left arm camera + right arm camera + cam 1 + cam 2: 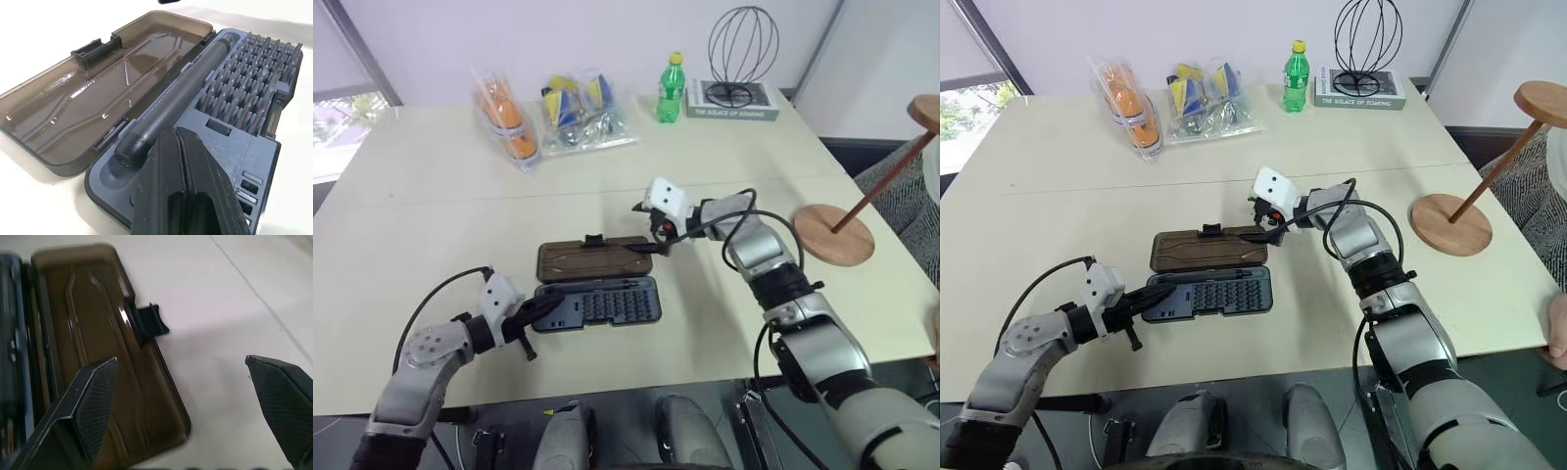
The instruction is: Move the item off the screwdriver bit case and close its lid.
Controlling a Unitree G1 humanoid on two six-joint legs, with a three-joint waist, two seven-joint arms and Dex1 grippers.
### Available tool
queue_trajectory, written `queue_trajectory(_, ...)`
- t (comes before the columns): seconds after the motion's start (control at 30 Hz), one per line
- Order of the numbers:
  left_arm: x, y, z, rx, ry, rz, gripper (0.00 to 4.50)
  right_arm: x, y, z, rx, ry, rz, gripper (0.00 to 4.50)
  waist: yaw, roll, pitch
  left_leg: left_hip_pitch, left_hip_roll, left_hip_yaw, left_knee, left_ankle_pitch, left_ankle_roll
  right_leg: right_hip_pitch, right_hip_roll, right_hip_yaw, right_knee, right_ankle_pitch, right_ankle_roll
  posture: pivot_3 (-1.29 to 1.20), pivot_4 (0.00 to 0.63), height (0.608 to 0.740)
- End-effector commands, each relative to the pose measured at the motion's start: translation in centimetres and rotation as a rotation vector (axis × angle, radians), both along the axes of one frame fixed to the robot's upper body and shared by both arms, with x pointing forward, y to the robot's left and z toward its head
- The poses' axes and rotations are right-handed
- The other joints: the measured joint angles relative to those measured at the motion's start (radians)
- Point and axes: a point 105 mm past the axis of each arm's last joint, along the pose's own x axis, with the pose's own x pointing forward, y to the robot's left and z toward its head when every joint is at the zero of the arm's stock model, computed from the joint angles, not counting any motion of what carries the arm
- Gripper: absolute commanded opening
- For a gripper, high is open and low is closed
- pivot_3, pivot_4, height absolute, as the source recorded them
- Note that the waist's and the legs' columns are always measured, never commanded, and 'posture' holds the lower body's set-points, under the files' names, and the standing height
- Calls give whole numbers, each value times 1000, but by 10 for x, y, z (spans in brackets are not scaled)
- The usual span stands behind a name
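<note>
The screwdriver bit case lies open at the middle of the table. Its dark grey tray (597,302) holds rows of bits and a grey screwdriver handle (176,103). The smoky-brown lid (594,258) lies flat behind the tray, black latch (152,319) pointing away. My left gripper (540,311) is shut and empty, its tips (175,134) over the tray's left end. My right gripper (656,240) is open, one finger (93,396) above the lid's right end. The item (834,233), a reddish wooden stand, rests on the table far to the right, apart from the case.
At the back stand a green bottle (670,88), a book (732,100) with a wire ball (742,54) on it, and two clear bags (509,117) of packets. A person's hand (1557,343) shows at the table's right edge.
</note>
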Motion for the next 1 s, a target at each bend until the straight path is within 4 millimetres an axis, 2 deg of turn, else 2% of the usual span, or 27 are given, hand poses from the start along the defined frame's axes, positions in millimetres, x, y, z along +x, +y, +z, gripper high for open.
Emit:
queue_trajectory(0.03,-4,-1,-13,30,66,25,0,7,7,8,28,0,-4,4383,-1,0,0,0,0,0,0,0,0,0,0,0,0,0,0,0,150,740)
queue_trajectory(0.27,-3,-7,-10,26,57,36,0,11,3,-5,-13,6,-15,4383,-1,0,0,0,0,0,0,0,0,0,-1,0,0,0,0,0,150,740)
queue_trajectory(0.37,-2,-9,-10,22,55,39,0,11,2,-9,-19,15,-15,3084,-1,0,0,0,0,0,0,0,0,0,-1,0,0,0,0,0,150,740)
queue_trajectory(0.53,0,-12,-7,19,49,39,0,11,2,-16,-30,31,-18,289,-1,0,0,0,0,0,0,0,0,0,-1,0,0,0,0,0,150,740)
queue_trajectory(0.57,0,-12,-6,19,48,40,0,11,2,-17,-33,34,-16,65,-2,0,0,0,0,0,0,0,0,0,-1,0,0,0,0,0,150,740)
queue_trajectory(0.83,2,-13,2,15,24,55,0,2,2,-30,-89,53,44,65,-1,0,0,0,0,-1,0,0,0,1,-1,0,-1,0,0,0,150,740)
queue_trajectory(1.0,1,-16,6,13,18,55,0,2,2,-27,-77,60,40,65,-1,0,0,0,0,-2,0,0,0,1,-1,0,-1,0,0,0,150,740)
